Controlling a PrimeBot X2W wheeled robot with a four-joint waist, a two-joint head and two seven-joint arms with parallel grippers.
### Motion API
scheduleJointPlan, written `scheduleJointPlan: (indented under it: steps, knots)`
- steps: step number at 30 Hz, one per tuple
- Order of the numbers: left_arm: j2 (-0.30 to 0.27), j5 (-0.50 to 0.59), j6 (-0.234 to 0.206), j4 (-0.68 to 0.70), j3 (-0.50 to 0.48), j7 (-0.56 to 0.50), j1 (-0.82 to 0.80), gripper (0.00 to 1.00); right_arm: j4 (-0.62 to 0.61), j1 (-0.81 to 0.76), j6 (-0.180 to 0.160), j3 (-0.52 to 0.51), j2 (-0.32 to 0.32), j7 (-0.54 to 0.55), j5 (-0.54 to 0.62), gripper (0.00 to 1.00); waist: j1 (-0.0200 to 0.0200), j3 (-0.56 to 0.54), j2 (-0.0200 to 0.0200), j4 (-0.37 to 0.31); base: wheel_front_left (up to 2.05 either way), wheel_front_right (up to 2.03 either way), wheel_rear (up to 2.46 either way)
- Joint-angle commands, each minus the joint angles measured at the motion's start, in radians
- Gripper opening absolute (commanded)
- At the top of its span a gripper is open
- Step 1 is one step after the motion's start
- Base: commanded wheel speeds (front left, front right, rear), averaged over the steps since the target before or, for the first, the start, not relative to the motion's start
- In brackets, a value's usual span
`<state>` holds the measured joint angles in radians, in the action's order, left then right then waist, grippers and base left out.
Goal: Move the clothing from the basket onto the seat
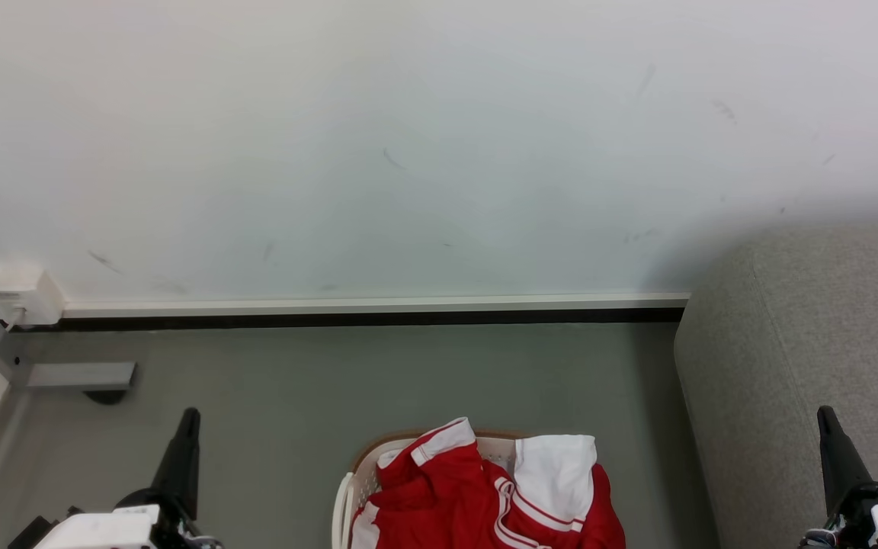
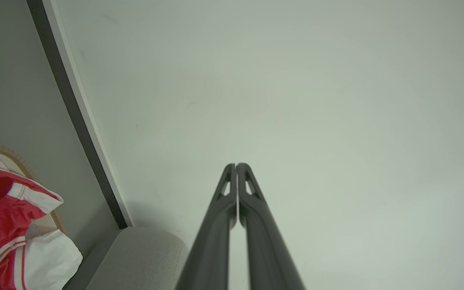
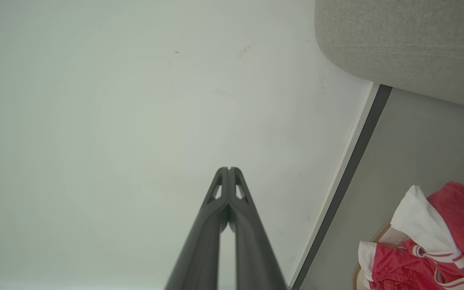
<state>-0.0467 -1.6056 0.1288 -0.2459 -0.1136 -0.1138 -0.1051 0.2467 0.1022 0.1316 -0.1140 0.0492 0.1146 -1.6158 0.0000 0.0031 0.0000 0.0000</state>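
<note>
Plainly, the clothing [image 1: 485,496] is heaped in the basket [image 1: 366,465], red folds with a white panel spilling above the brown rim, at the bottom middle of the head view and cut off by its lower edge, so I cannot tell any long axis of the heap. It lies between the two arms and below their fingertips: inward and to the right of the left gripper [image 1: 189,418], inward and to the left of the right gripper [image 1: 825,415], about as far from one as from the other. Both point up toward the wall, away from the pile, each with its fingers pressed together on nothing. The seat [image 1: 805,343] stands just beside the basket on the right, so by my judgement the right arm has the shorter carry. Grey-green floor [image 1: 408,381] runs under all, meeting a scuffed white wall [image 1: 439,152] at a pale skirting, with a socket box [image 1: 20,296] at the left
</note>
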Motion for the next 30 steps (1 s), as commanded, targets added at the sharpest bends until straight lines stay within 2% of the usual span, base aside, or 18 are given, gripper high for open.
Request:
scheduleJointPlan:
  steps: [1, 30]
  knots:
    - [-0.007, -0.014, 0.004, 0.003, -0.001, -0.004, -0.008, 0.00, -0.004, 0.013, -0.002, -0.003, 0.001, 0.001, 0.006, 0.00, 0.0000, 0.000, 0.0000, 0.000, 0.00, 0.00, 0.00]
    - [-0.007, -0.014, 0.004, 0.003, -0.001, -0.003, -0.008, 0.00, -0.004, 0.013, -0.002, -0.003, 0.001, 0.001, 0.006, 0.00, 0.0000, 0.000, 0.0000, 0.000, 0.00, 0.00, 0.00]
